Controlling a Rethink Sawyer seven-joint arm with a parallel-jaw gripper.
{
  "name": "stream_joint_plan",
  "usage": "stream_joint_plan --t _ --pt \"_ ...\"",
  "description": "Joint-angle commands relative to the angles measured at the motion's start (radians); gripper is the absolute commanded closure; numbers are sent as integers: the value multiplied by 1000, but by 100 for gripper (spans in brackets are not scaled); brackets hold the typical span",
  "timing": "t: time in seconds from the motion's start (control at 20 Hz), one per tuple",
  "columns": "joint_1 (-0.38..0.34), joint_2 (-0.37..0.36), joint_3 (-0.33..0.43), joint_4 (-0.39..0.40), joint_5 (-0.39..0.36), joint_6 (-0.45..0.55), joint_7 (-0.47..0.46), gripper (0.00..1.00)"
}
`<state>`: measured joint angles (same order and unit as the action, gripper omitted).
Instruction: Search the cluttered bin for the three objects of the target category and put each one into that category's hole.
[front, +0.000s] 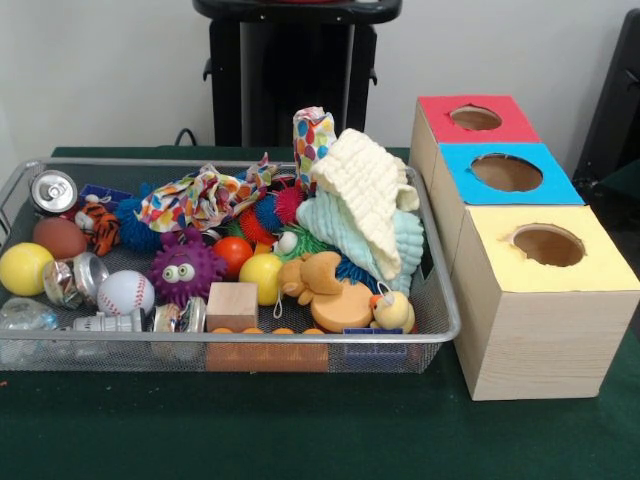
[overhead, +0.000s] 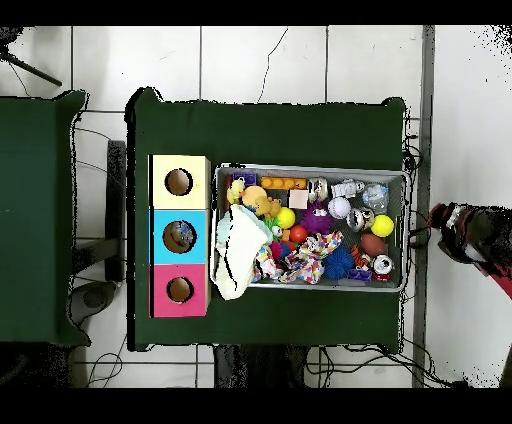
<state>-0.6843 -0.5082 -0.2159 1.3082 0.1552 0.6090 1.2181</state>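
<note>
The cluttered bin (front: 300, 339) is a shallow wire-mesh basket on the green table; it also shows in the overhead view (overhead: 310, 168). It holds a yellow ball (front: 24, 268), a baseball (front: 126, 292), a purple spiky toy (front: 184, 268), a wooden block (front: 232, 305), crushed cans (front: 53, 190), a rubber duck (front: 392, 312) and cream and mint cloths (front: 370, 200). Beside it stand three wooden boxes with round holes, topped red (front: 432, 108), blue (front: 458, 185) and yellow (front: 495, 268). My gripper (overhead: 440, 218) is at the red and black arm's end, off the table beyond the bin's right end in the overhead view.
A patterned cloth (front: 200, 195), a tiger toy (front: 100, 225), an orange duck toy (front: 325, 290) and an orange ball (front: 233, 252) crowd the bin. The black pedestal (front: 290, 80) stands behind the table. Cables (overhead: 420, 190) lie on the tiled floor.
</note>
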Motion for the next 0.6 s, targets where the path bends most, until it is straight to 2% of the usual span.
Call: stream_joint_plan --t 0.05,0.35,0.6 --pt "43 112 135 -48 -11 25 113 100" --pt "70 147 128 -85 1 53 144 100" --pt "76 178 147 -109 9 77 126 100"
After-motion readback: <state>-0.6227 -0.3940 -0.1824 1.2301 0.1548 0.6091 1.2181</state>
